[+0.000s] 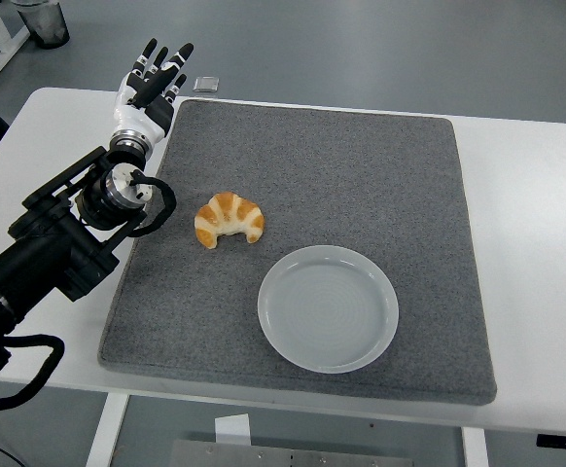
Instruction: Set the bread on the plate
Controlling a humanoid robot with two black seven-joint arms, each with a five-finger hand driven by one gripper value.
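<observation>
Croissant (229, 219) lies crosswise, tips pointing toward plate (328, 307).

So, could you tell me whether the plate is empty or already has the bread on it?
Empty: the plate shows only bare white surface; the croissant lies on the grey mat beside it.

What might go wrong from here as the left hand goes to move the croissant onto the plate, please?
The left hand is open at the mat's far left corner, well beyond the croissant, so a reach could nudge it aside. The plate lies close to the croissant; a sweeping approach might bump its rim. The curved croissant could slip from a loose grasp.
</observation>
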